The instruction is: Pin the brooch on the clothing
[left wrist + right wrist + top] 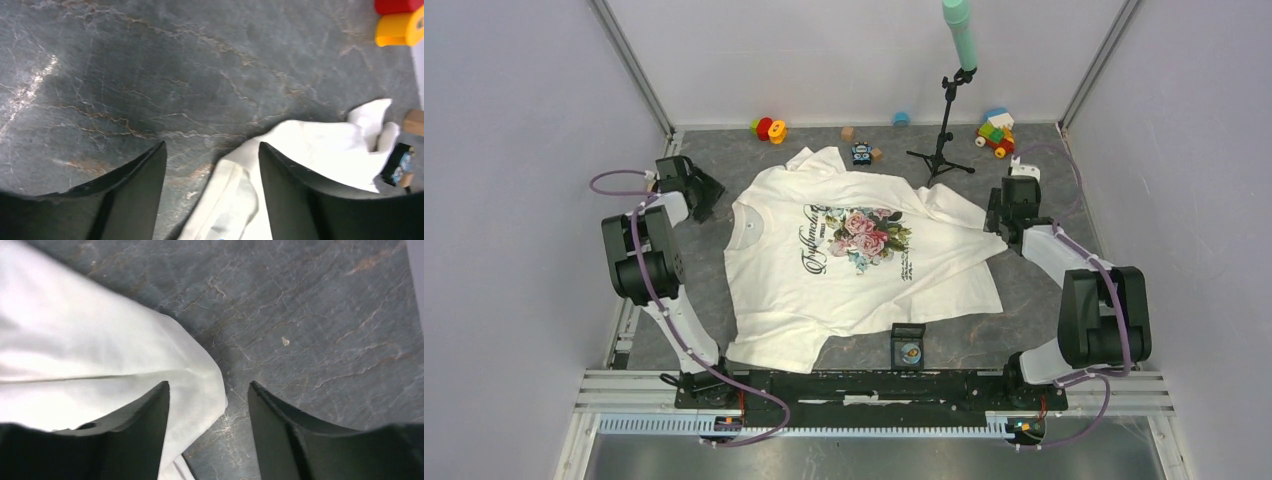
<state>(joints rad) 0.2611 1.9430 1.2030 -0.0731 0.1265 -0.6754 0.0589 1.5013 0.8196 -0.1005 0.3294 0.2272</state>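
Observation:
The white T-shirt [854, 270] with a rose print lies flat in the middle of the table. The brooch [910, 351], a tiny bluish disc with a golden rim, sits in a black square holder [908, 345] at the shirt's near side edge. My left gripper [707, 195] is open and empty beside the shirt's collar; the collar edge [240, 190] lies between its fingers in the left wrist view. My right gripper [998, 212] is open and empty at the shirt's bottom hem, whose edge [195, 385] lies partly between its fingers.
A black tripod stand [942, 150] with a green tube stands behind the shirt. A small black-and-blue toy [861, 153] lies at the far sleeve. Colourful toys [769, 128] and blocks [995, 132] line the back wall. Grey walls close both sides.

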